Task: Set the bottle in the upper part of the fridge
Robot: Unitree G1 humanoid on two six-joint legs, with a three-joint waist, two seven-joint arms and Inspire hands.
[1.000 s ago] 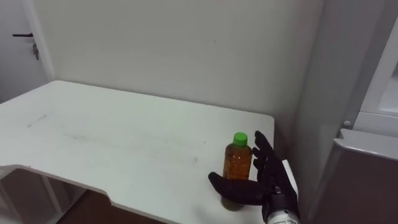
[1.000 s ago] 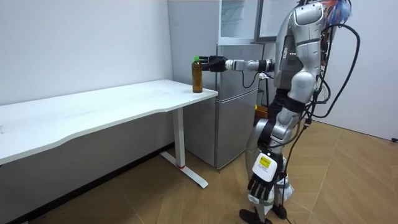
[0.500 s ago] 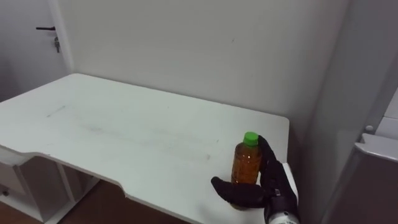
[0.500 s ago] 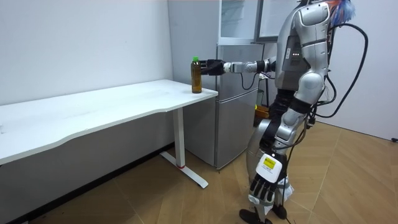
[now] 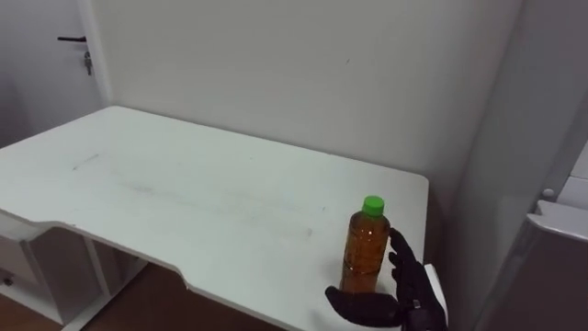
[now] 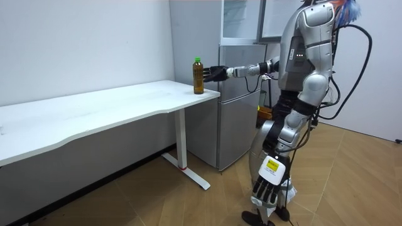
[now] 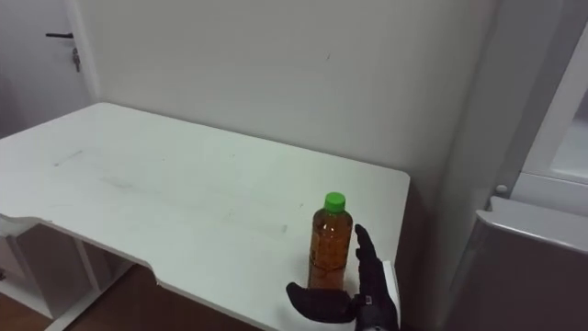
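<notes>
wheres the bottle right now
In the left eye view the bottle stands upright at the right end of the white table, close to the fridge, with the open right hand just beside its middle.

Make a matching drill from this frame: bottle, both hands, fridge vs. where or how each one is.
1. bottle
2. right hand
3. left hand
4. fridge

A. hangs low beside the robot's leg
B. upright on the white table, near its end
C. stands just past the table's end
D. open, fingers straight, beside the bottle's middle

Pairs: 1-B, 2-D, 3-A, 4-C
</notes>
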